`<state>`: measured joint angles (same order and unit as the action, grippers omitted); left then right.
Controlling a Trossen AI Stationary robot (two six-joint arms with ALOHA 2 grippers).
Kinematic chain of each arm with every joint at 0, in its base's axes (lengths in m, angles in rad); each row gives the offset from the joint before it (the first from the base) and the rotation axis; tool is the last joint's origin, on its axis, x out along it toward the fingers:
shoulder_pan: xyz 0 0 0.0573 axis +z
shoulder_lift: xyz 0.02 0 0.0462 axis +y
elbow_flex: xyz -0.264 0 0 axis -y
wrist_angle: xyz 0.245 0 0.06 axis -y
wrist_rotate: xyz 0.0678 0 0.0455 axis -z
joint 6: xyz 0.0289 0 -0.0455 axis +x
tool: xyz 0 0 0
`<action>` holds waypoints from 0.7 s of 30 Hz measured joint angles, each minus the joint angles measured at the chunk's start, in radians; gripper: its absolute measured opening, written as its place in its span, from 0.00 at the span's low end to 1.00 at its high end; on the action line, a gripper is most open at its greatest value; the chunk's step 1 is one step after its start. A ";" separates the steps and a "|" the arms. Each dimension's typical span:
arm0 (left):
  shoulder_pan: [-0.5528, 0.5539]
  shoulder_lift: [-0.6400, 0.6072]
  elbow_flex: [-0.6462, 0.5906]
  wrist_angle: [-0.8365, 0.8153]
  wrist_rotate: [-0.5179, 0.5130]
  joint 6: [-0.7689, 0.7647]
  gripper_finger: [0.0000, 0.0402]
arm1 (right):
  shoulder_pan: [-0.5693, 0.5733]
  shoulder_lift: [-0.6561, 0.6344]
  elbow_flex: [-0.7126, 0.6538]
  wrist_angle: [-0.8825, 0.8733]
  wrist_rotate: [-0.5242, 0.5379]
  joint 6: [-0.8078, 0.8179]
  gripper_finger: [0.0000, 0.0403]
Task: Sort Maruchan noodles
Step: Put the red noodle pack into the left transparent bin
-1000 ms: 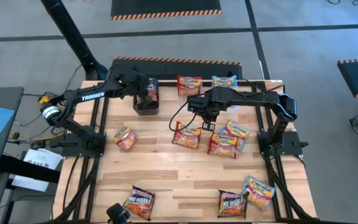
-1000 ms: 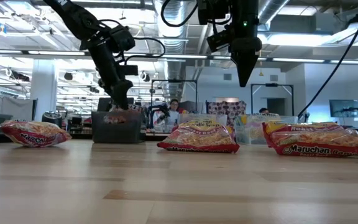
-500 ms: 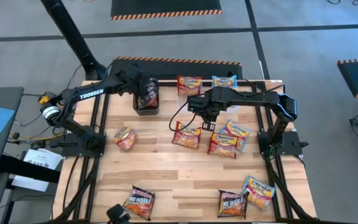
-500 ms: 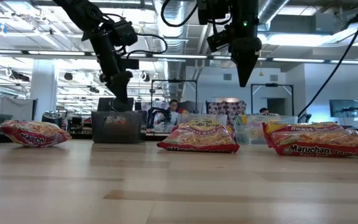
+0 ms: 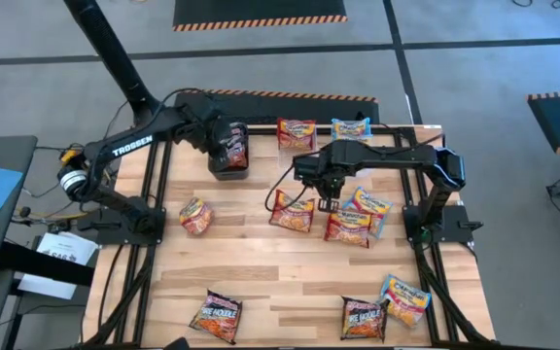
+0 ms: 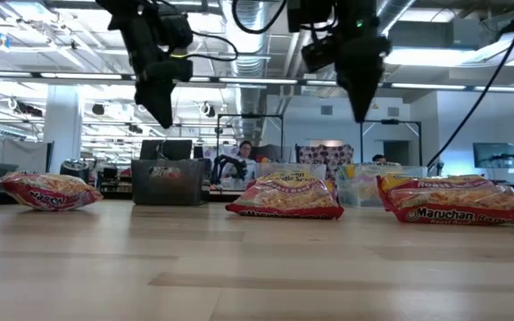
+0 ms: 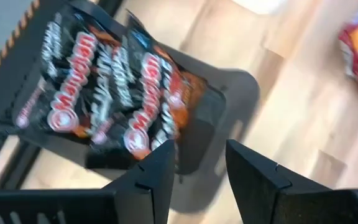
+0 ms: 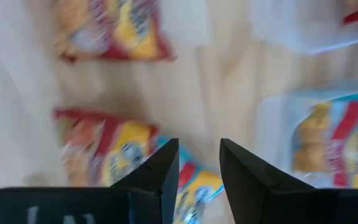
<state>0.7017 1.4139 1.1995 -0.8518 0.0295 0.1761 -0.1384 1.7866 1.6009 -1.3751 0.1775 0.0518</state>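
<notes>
Noodle packets [image 5: 293, 212] scattered on table [image 5: 261, 262] — left gripper [image 7: 196, 168], right gripper [image 8: 199, 163] jaws apart, empty.

2 dark arms, 1 pincer each. Noodle packets on the counter [image 5: 261, 282]: 3 red-yellow, 2 blue-yellow, 2 dark, so 7 loose. Dark packets in the 1 black bin [image 5: 227, 167]: abt 2, hard to tell. 2 clear bins at the back.

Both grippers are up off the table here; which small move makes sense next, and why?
Probably lower the right gripper onto the red-and-yellow noodle packet lying beside it. Its jaws stand open and empty above the loose packets, while the left gripper, also empty, hangs above the black bin that holds dark packets.
</notes>
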 joint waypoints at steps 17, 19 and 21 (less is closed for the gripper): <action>-0.216 -0.117 -0.026 -0.117 0.001 -0.069 0.33 | 0.228 0.000 0.000 -0.156 -0.079 0.190 0.44; -0.244 -0.132 -0.026 -0.127 0.001 -0.084 0.33 | 0.260 0.000 -0.005 -0.164 -0.082 0.228 0.45; -0.270 -0.147 -0.026 -0.137 0.000 -0.098 0.33 | 0.293 -0.001 -0.020 -0.167 -0.088 0.267 0.46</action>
<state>0.4319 1.2670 1.1732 -0.9885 0.0299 0.0780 0.1542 1.7859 1.5806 -1.5421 0.0895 0.3184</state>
